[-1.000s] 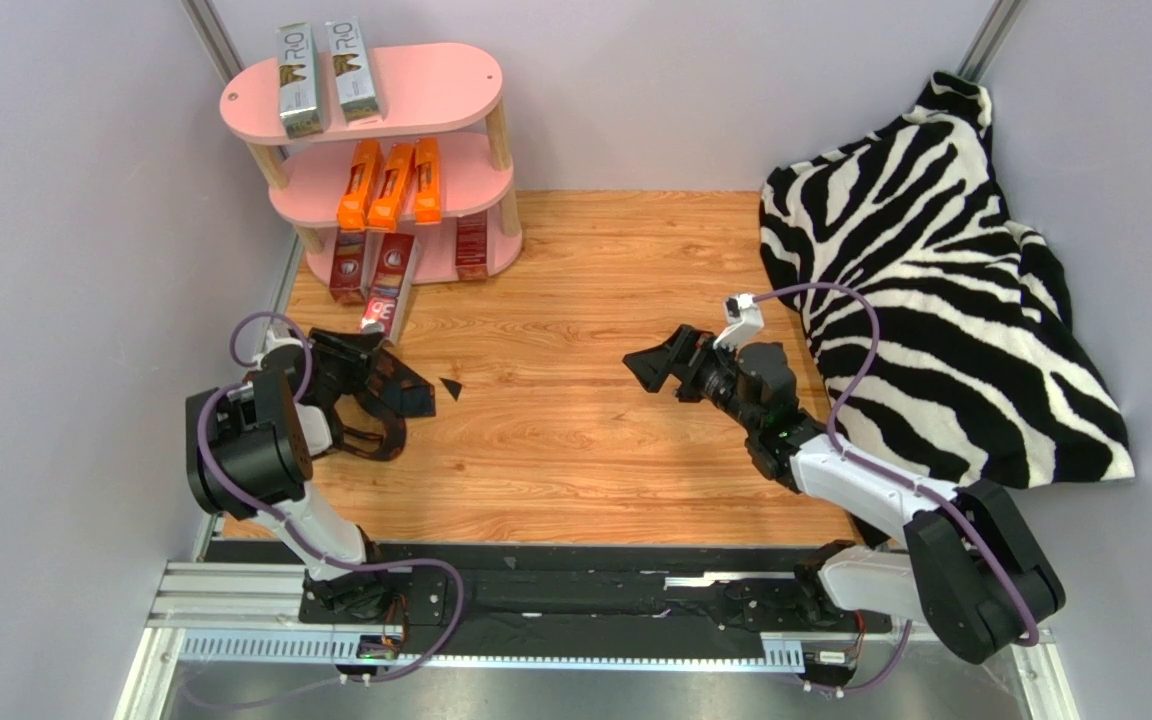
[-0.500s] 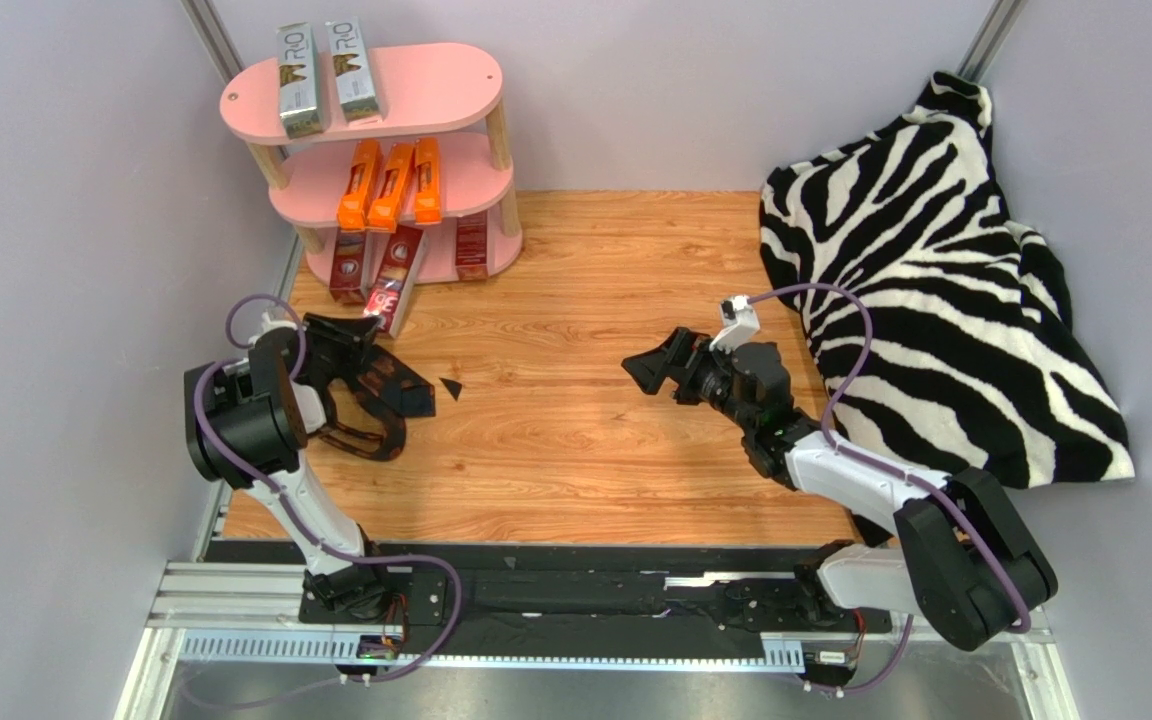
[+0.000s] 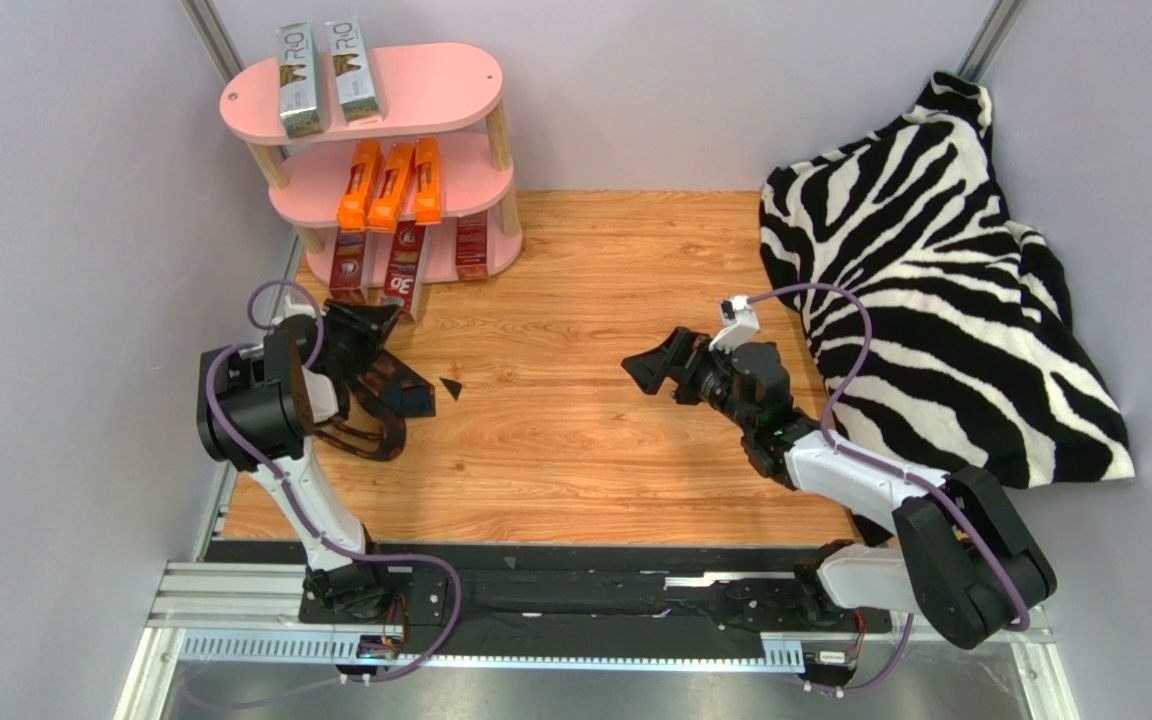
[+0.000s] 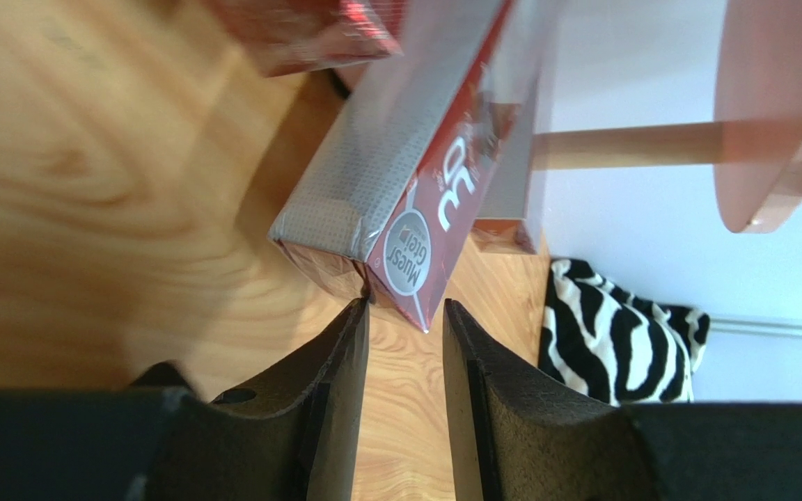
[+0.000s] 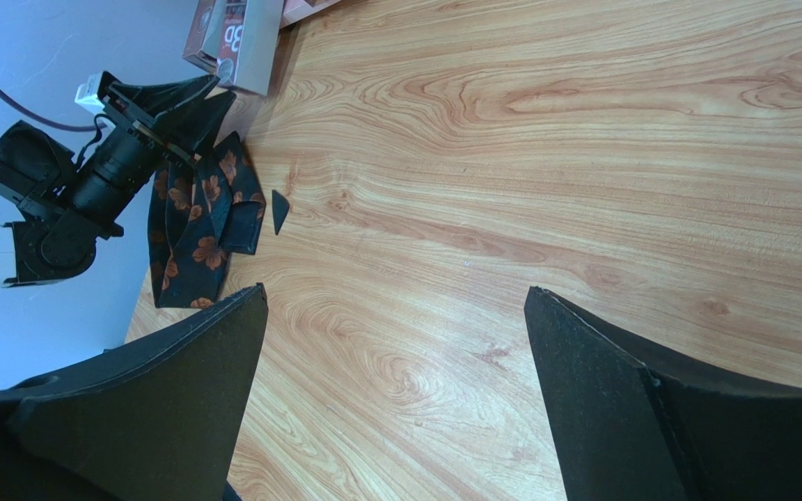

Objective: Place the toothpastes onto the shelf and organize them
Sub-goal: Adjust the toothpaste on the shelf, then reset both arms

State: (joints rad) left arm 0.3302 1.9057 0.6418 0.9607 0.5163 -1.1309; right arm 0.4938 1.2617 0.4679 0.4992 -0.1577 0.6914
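The pink shelf (image 3: 432, 83) stands at the far left. Two silver-grey toothpastes (image 3: 294, 75) lie on its top board, three orange ones (image 3: 391, 185) on the middle board, three dark red ones on the bottom board. The middle red carton (image 3: 402, 270) sticks out toward me. My left gripper (image 3: 364, 323) is at its near end. In the left wrist view the jaws (image 4: 405, 308) stand narrowly apart, the carton's (image 4: 416, 167) corner at the fingertips, touching the left one, not clamped. My right gripper (image 3: 654, 371) is wide open and empty over the floor (image 5: 395, 290).
A black strap with orange flowers (image 3: 372, 408) lies beside the left arm, with a small black triangle (image 3: 452, 387) next to it. A zebra-print cloth (image 3: 958, 270) is heaped at the right. Grey walls close in on the left, back and right.
My left gripper has moved toward the shelf, and the middle red carton has slid further onto the bottom board and straightened. The right arm has barely moved.
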